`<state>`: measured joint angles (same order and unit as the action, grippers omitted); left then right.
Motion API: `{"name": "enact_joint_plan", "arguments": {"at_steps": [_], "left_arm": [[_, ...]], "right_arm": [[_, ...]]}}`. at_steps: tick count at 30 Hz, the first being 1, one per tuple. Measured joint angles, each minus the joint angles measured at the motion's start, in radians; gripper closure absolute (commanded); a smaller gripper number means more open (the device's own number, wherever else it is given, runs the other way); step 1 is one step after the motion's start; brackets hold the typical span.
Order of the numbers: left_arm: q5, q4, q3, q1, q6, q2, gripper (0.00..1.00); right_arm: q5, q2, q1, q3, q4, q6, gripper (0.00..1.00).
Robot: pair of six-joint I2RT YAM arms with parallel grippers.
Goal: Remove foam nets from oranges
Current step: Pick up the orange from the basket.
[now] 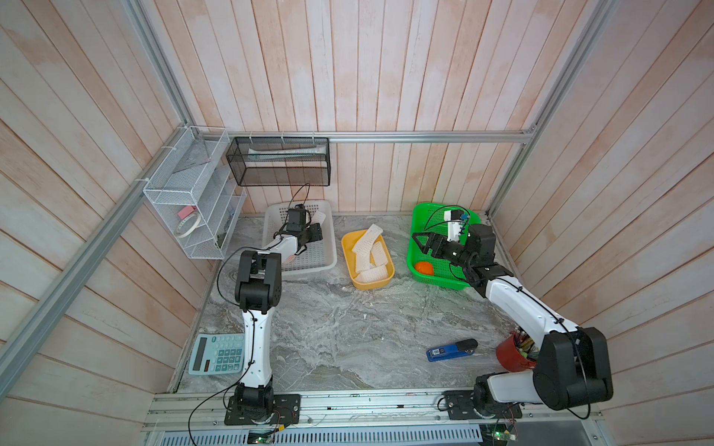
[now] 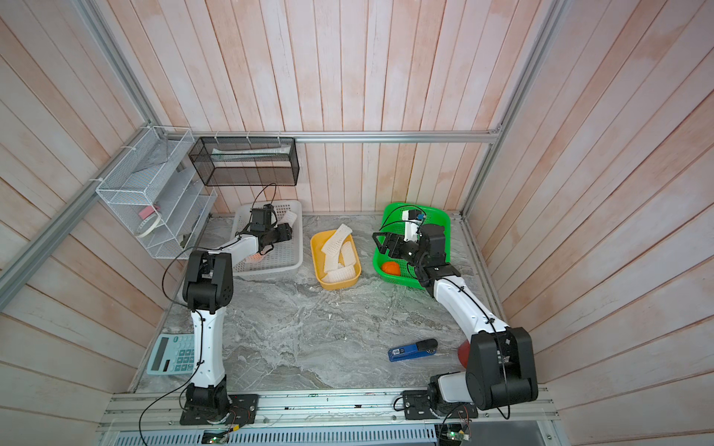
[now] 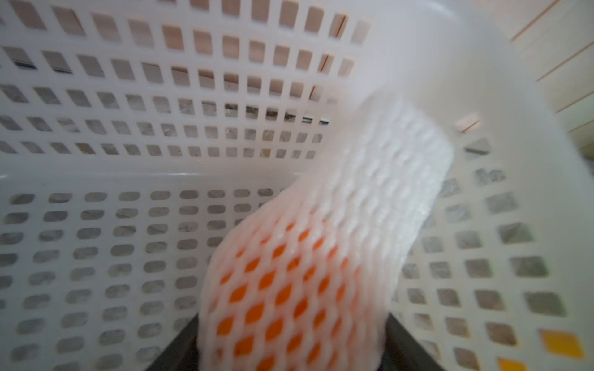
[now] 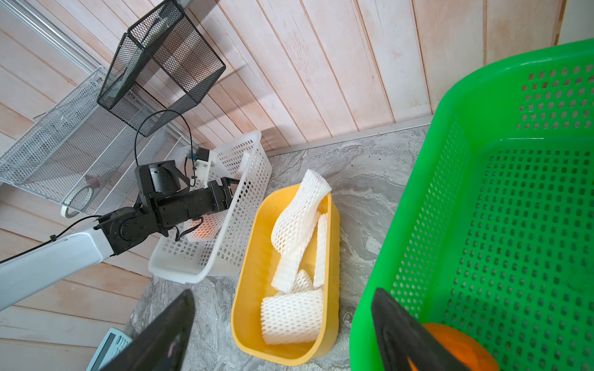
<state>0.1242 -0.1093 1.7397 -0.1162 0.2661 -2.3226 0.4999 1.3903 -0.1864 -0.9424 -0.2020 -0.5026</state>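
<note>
My left gripper (image 1: 314, 233) reaches into the white perforated basket (image 1: 326, 264). In the left wrist view its jaws press both sides of an orange (image 3: 257, 308) wrapped in a foam net (image 3: 379, 180), whose loose end stands up past the fingertips (image 1: 318, 217). A second netted orange (image 4: 205, 228) lies under that arm. My right gripper (image 1: 420, 242) hangs open over the green basket (image 1: 412, 216), which holds a bare orange (image 1: 424, 267). Several empty foam nets (image 1: 369, 251) lie in the yellow tray (image 1: 346, 251).
A calculator (image 1: 217, 353) lies at the front left. A blue stapler (image 1: 450, 349) and a red cup (image 1: 512, 353) are at the front right. A white wire shelf (image 1: 189, 200) hangs on the left wall and a black mesh basket (image 1: 278, 162) on the back wall.
</note>
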Motion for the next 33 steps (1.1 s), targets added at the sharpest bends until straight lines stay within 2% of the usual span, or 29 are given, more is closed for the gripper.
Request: {"name": "enact_joint_plan", "arguments": {"at_steps": [10, 15, 22, 28, 33], "left_arm": [[0.148, 0.113, -0.005, 0.032, 0.012, 0.001, 0.38], [0.24, 0.22, -0.109, 0.033, 0.026, 0.056, 0.36], [0.359, 0.482, -0.407, 0.041, 0.104, 0.277, 0.36], [0.425, 0.663, -0.572, 0.038, 0.169, 0.512, 0.36], [0.456, 0.73, -0.67, -0.005, 0.2, 0.676, 0.36]], "right_arm": [[0.0, 0.015, 0.0, 0.0, -0.039, -0.023, 0.14], [0.012, 0.023, 0.0, 0.002, -0.068, -0.033, 0.14], [0.056, 0.046, -0.021, 0.009, -0.133, -0.054, 0.14], [0.076, 0.052, -0.111, -0.003, -0.173, -0.044, 0.14], [0.077, 0.052, -0.196, -0.037, -0.207, -0.019, 0.14]]}}
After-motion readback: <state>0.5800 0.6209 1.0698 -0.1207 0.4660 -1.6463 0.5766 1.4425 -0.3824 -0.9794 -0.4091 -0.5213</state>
